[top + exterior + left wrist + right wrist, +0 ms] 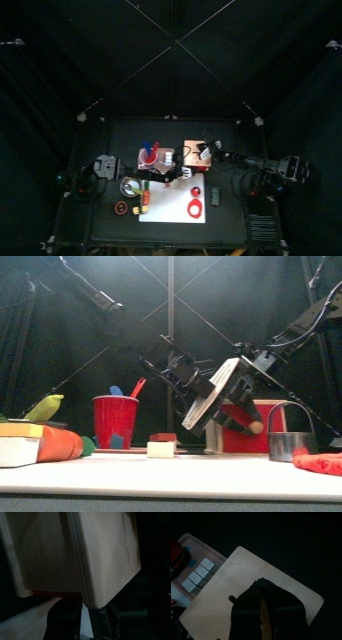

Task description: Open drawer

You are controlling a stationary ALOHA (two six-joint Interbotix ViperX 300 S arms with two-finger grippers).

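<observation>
The drawer [221,391], a small light wooden box, is lifted off the worktop [174,471] and hangs tilted in the air near the middle, between the two arms. The right gripper [264,619] holds it: in the right wrist view its dark jaws are closed at the middle of the pale wooden panel. The left gripper [90,619] is pressed close against the box from the other side; its jaws are partly apart around the edge of a wooden panel, but I cannot tell if they grip it. A red cup [115,419] stands on the worktop to the left, and a small metal bucket [290,438] stands at the right.
</observation>
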